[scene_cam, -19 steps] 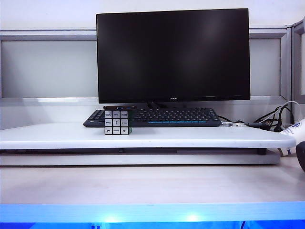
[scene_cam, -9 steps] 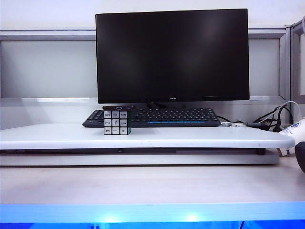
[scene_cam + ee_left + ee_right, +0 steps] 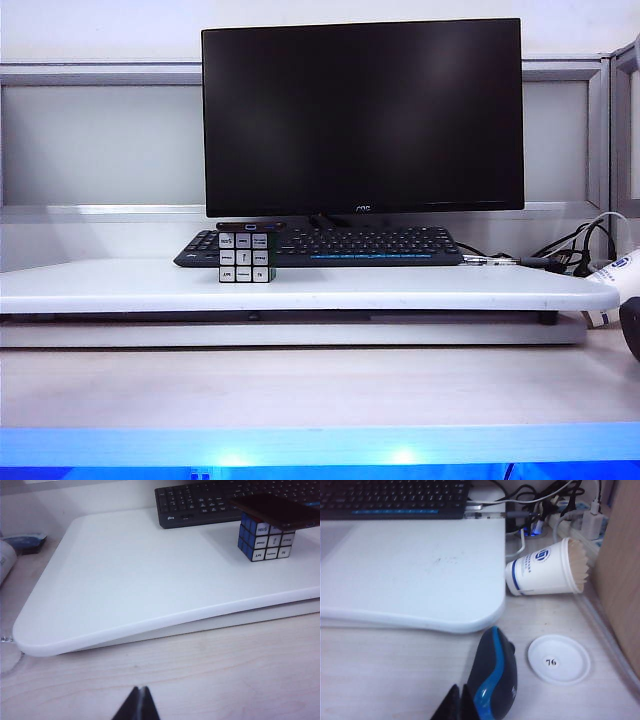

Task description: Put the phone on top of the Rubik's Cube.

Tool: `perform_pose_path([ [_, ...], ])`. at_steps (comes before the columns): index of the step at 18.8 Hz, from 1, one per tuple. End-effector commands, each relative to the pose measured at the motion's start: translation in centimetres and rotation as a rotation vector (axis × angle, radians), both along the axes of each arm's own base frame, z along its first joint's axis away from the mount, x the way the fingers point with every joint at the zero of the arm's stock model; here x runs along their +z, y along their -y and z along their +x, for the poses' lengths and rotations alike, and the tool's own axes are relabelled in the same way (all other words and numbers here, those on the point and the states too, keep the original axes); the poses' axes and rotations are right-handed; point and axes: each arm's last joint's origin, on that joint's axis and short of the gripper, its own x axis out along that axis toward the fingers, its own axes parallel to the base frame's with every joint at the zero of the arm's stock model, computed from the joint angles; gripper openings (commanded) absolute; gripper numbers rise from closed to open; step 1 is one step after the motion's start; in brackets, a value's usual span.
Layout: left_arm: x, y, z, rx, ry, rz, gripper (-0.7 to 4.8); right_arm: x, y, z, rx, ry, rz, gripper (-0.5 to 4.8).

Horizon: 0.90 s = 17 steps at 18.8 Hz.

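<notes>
One big black monitor at the back, its stand mostly hidden behind one long keyboard. Both sit on a smooth white rounded board on the pale wood bench. One cube with grey-white tiles stands by the keyboard; the thin black phone lies flat on top, overhanging. Left gripper and right gripper are cut off at the frame edge, low over the bench, jaws pinched together, empty. One glossy mouse beside the right.

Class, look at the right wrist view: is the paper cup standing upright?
No. The paper cup lies tipped on its side on the desk, next to the corner of the white board.
</notes>
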Motion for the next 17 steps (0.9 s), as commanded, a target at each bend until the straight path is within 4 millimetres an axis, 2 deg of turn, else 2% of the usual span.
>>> perform_pose_path([
  [1,-0.3,0.0,0.0,0.001,-0.023,0.004,-0.06,-0.2,0.0,-0.7,0.003,-0.004,-0.031,-0.06],
  [5,-0.3,0.0,0.0,0.004,-0.023,0.003,-0.06,-2.5,0.1,-1.4,0.022,-0.063,-0.059,-0.06],
  [8,-0.3,0.0,0.0,0.004,-0.023,-0.001,-0.05,-2.2,0.1,-1.6,0.016,-0.017,-0.058,-0.06],
  [17,-0.3,0.0,0.0,0.004,-0.023,-0.004,-0.05,-2.3,0.1,-1.6,0.028,-0.023,-0.047,-0.05],
])
